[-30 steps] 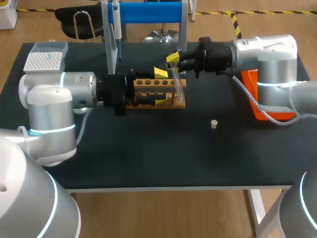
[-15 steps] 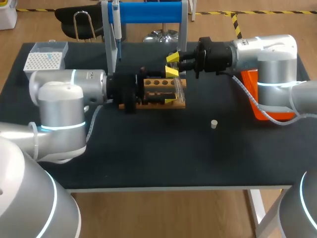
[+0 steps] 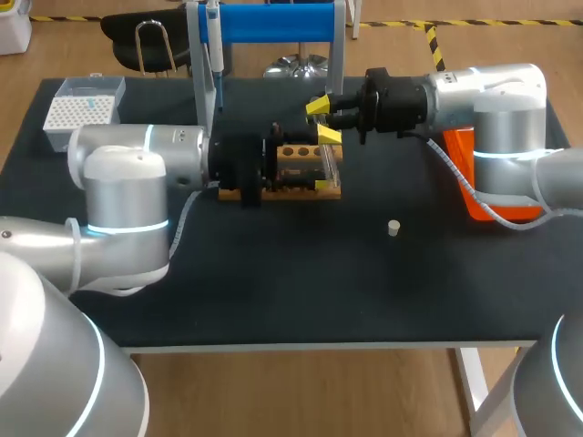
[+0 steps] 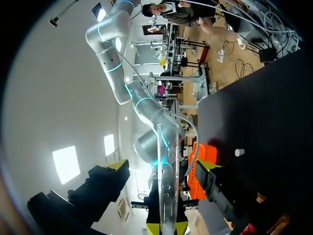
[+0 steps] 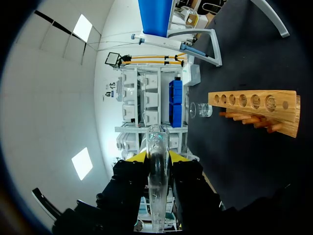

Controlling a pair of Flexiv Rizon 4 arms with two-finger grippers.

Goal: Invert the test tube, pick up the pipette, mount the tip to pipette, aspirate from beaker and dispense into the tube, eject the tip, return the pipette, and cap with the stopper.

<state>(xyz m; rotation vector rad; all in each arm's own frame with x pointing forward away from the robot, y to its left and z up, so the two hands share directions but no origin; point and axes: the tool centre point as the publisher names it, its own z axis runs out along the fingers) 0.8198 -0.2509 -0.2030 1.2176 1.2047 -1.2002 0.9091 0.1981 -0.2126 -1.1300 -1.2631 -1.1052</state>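
Containers first: the test tube (image 4: 166, 186) is clear right through, and I can't see anything in it. The wooden rack (image 5: 252, 111) under it has every hole empty. The little glass beaker (image 5: 199, 110) sits on the table past the rack, and I can't tell what's in it. The tip box (image 3: 84, 109) at the far left corner shows a white grid. The orange bin (image 3: 460, 146) is half hidden behind my right arm, so no idea what's inside.

Compared with a second ago, my left arm has slid rightward along the rack. My left gripper (image 4: 162, 165) now straddles the tube instead of sitting short of it, fingers spread wide, one on each side, not touching the glass. My right gripper (image 5: 157, 155) hasn't budged and is pinched on the tube near one end. The stopper (image 3: 393, 228) is where it was.

The tube lies roughly level above the rack, crosswise to both arms. Its short end pokes past my right tips toward the far side, and the long end runs back toward me. I can't tell which end is the mouth.
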